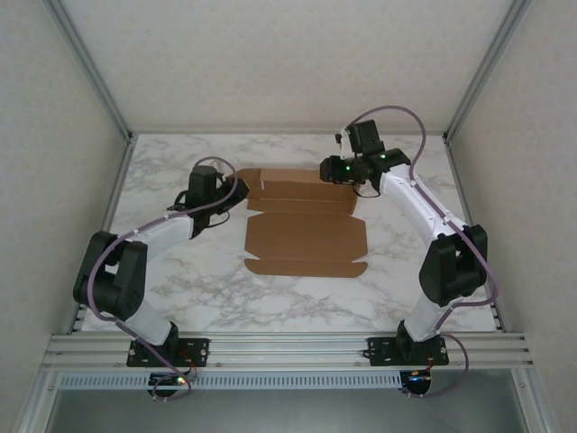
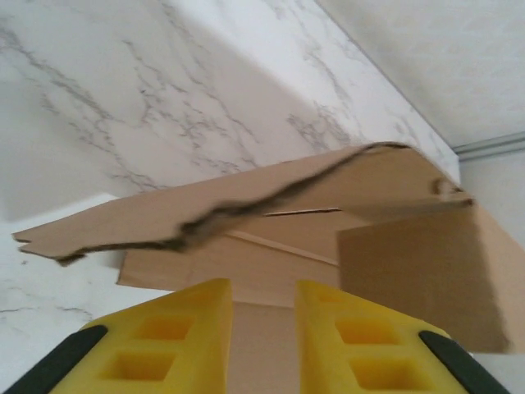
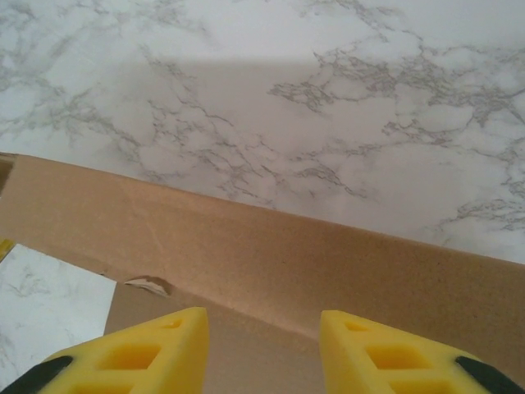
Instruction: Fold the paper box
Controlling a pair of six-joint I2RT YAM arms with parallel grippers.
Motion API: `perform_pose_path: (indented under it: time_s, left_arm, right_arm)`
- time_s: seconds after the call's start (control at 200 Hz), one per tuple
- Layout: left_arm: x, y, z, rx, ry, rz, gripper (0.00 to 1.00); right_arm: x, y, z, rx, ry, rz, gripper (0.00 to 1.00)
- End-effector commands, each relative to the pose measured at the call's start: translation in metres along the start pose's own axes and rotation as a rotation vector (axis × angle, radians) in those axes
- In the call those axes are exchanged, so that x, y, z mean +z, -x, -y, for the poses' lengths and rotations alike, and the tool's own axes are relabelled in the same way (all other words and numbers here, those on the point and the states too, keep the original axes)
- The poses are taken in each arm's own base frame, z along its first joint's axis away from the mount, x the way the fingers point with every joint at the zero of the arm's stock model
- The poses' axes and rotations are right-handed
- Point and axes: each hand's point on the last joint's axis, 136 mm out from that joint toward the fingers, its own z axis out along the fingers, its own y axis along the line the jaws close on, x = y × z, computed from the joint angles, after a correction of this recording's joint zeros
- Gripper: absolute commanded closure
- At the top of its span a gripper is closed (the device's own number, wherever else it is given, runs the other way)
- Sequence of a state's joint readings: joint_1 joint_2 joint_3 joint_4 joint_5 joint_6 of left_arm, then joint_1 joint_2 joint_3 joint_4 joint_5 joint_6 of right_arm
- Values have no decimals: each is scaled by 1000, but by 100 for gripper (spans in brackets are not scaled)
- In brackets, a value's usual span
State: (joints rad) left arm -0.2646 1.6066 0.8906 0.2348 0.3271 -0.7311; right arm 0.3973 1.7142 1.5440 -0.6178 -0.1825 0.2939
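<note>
**Top external view.** The paper box (image 1: 302, 230) lies as a partly flat brown sheet at the middle of the marble table (image 1: 180, 289). Its far panel stands raised along a crease. The left arm rises from its base at the near left, bends at an elbow out toward the left edge, and runs forward and inward. The left gripper (image 1: 225, 191) is at the sheet's far left corner. The right arm mirrors this, with its elbow out to the right and its forearm angled in. The right gripper (image 1: 335, 171) is at the far right end of the raised panel.

**Left wrist view.** The left gripper (image 2: 262, 328) points at the cardboard, its yellow fingers (image 2: 164, 336) narrowly apart. The paper box (image 2: 410, 271) shows in the gap, with a ragged-edged flap lifted off the table (image 2: 164, 98). Whether the jaws pinch the sheet cannot be told.

**Right wrist view.** The right gripper (image 3: 262, 345) has its jaws partly open, and it points at the paper box (image 3: 328, 271). A creased panel crosses just beyond the fingers (image 3: 139, 353). Contact cannot be told.
</note>
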Motion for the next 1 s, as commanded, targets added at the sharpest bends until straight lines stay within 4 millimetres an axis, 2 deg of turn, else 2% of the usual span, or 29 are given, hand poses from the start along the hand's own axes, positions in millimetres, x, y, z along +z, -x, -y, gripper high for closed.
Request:
perform_pose_path:
  time_s: [0.0, 0.305, 0.451, 0.626, 0.921, 0.991]
  left_arm:
    - [10, 14, -12, -10, 56, 65, 75]
    - [43, 3, -44, -29, 140, 35, 72]
    - [56, -2, -55, -40, 165, 16, 64]
    - [68, -6, -55, -34, 148, -11, 56]
    - [82, -10, -63, -63, 144, -15, 49]
    - [87, -7, -56, -64, 104, -3, 50]
  right_arm:
    - [8, -5, 3, -22, -20, -26, 61]
    - [11, -10, -1, -76, -39, -42, 61]
    - [11, -9, 0, -77, -49, -41, 61]
    - [15, -9, 1, -76, -55, -54, 60]
    - [19, -5, -2, -68, -43, -61, 60]
    - [17, -3, -4, -65, -34, -57, 60]
